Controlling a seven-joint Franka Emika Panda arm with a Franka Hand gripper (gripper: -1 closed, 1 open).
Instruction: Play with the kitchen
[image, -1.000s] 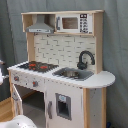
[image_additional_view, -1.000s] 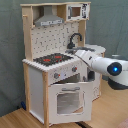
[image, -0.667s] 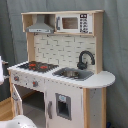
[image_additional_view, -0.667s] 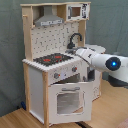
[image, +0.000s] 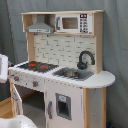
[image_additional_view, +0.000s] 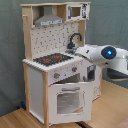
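The robot arm (image_additional_view: 102, 56) reached in from the second exterior view's right, its white casing with a glowing blue light lying over the counter near the sink side of the kitchen (image_additional_view: 55, 65). The gripper itself was hidden behind the arm's body, so whether it was spread or pressed together could not be told. In the first exterior view only a white piece of the robot (image: 3, 67) showed at the first exterior view's left edge.

The kitchen stood on a wooden floor (image_additional_view: 107, 112) against a grey curtain (image: 117, 45) in both exterior views. Its black-red stovetop (image: 36, 65) sat beside the sink (image: 72, 74), with the black faucet (image: 85, 59) arching just behind the basin. Below the stovetop ran a row of knobs (image_additional_view: 64, 73). The windowed oven door (image_additional_view: 69, 101) hung ajar, tilted outward from the cabinet. Above, the grey hood (image: 40, 26) sat beside a toy microwave (image: 74, 23) on the top shelf, over a white tiled backsplash (image: 60, 47).
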